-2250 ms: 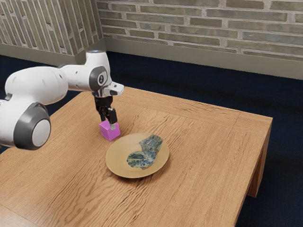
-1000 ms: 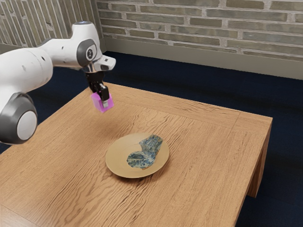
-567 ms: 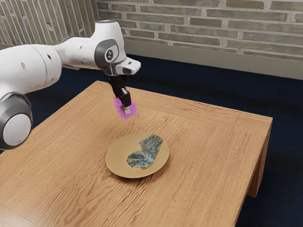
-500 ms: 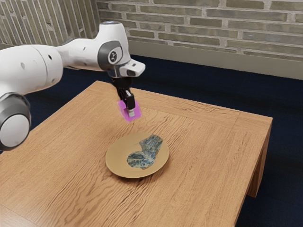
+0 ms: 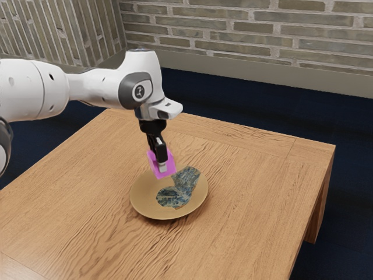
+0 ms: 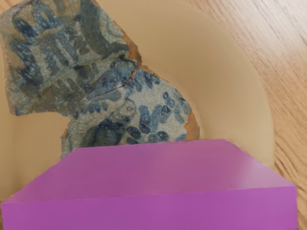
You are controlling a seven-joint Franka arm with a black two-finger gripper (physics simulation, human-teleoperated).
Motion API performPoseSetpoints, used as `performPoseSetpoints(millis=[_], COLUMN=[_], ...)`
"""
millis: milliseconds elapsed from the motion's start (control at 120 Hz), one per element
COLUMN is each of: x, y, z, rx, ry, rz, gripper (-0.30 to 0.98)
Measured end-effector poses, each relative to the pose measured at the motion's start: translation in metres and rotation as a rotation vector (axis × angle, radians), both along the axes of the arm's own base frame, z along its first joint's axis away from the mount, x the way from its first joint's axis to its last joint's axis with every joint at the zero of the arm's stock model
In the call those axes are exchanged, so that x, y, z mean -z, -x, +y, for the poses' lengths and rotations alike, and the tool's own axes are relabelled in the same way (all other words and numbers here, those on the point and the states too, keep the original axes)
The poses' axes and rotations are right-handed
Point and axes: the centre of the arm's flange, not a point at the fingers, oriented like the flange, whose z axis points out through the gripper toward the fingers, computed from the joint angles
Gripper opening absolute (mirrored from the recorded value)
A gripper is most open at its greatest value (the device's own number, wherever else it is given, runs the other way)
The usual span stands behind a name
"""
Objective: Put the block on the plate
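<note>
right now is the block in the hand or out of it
In the hand: the block hangs over the plate, a finger against it.

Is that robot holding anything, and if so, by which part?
The black two-finger end effector holds the plain magenta cube-shaped block by two opposite side faces; the far contact is hidden.

I grip the block (image 5: pixel 171 167), a plain pinkish-purple cube, a little tilted in my claw (image 5: pixel 159 165), at the plate's (image 5: pixel 145 195) rim; I can't tell whether they touch. The plate is round, tan and shallow, lying flat on the table (image 5: pixel 250 204), with blue-and-white, shard-like patches across its middle.
</note>
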Motion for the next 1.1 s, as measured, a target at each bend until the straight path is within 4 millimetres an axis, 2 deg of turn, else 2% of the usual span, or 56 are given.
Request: performPoseSetpoints(millis=[325, 567, 667, 917, 1100], x=[0.041, 0.071, 0.072, 0.069, 0.035], y=[0.008, 0.006, 0.005, 0.004, 0.002], z=[0.004, 0.008, 0.008, 0.008, 0.02], rx=[-0.008, -0.014, -0.014, -0.012, -0.026], ry=[0.001, -0.003, 0.0, 0.005, 0.008], rz=[0.019, 0.029, 0.022, 0.009, -0.035], gripper=[0.42, 0.42, 0.44, 0.6, 0.65])
